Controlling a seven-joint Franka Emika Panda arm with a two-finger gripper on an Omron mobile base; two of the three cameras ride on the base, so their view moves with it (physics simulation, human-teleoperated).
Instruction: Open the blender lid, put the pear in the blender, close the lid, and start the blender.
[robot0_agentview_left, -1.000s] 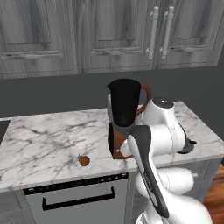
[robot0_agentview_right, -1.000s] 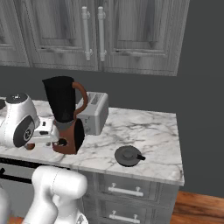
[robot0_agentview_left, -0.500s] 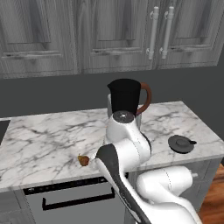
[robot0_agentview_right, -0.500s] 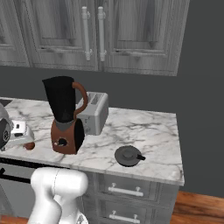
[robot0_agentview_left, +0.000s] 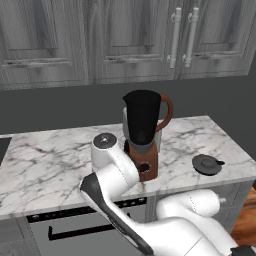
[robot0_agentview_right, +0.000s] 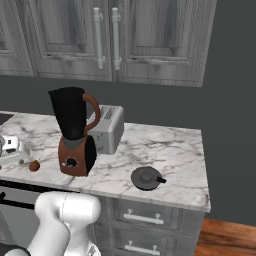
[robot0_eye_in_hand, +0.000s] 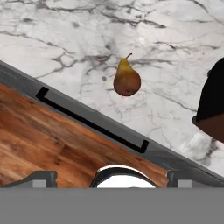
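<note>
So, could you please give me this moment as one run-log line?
stage: reaching for pear | gripper: open, empty, above pear | pear: on counter near front edge | blender lid: off, on counter | blender: jar open

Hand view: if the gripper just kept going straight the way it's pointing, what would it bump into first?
Probably the pear, lying on the marble counter almost dead ahead of the open gripper. Depth is hard to judge, so it might touch the counter's front edge just short of it.
</note>
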